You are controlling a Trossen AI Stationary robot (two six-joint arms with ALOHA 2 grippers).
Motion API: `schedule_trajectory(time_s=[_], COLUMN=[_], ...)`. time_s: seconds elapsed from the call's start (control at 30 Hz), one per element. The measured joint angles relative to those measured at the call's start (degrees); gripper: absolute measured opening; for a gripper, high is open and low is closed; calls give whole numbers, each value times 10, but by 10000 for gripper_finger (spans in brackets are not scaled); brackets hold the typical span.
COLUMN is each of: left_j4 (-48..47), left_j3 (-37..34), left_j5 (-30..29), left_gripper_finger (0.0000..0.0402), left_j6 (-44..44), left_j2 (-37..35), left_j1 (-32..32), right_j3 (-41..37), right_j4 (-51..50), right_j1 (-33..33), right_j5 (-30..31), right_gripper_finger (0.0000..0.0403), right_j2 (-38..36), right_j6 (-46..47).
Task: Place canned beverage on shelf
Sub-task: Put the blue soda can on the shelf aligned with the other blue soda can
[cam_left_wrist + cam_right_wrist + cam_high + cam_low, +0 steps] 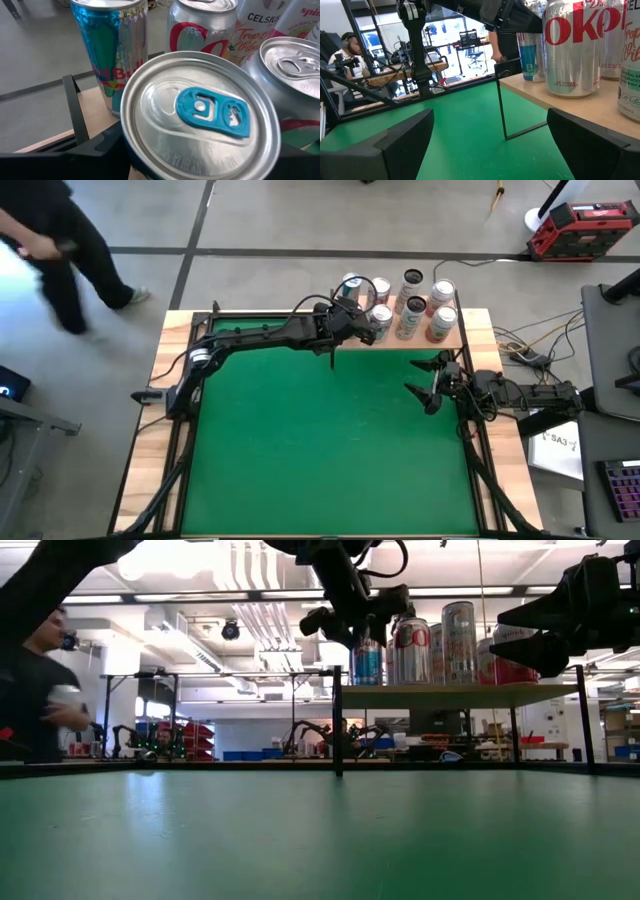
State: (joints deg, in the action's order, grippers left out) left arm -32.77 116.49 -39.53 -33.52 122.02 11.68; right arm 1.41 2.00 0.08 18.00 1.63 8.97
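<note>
Left gripper [352, 321] pinching a blue-tabbed can [200, 135] over the shelf [468, 330], left end. Right gripper [432, 380] spread wide, near the shelf. In both wrist views: "CELSIUS" can [262, 22]. In both wrist views: "OKE" can [572, 45].

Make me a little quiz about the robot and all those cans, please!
1. True or false: the right hand is squeezing a can.
2. Which hand is at the shelf? A) left B) right
3. What colour is the tab on the can right under the left hand?

Key:
1. False. Its fingers are open and empty, over the green table beside the shelf.
2. A. The left hand is at the shelf's left end, among the cans.
3. Blue.
</note>
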Motion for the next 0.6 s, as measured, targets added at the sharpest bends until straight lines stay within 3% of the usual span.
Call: schedule_trajectory(time_s=[0.6], left_j4=[-10], left_j3=[0], left_j5=[2], left_gripper_finger=[306], left_j6=[0], left_j2=[-1], left_j1=[-3], right_j3=[0], right_j4=[0], right_j1=[0], right_j5=[0], right_gripper_finger=[380], right_j2=[0], right_j6=[0])
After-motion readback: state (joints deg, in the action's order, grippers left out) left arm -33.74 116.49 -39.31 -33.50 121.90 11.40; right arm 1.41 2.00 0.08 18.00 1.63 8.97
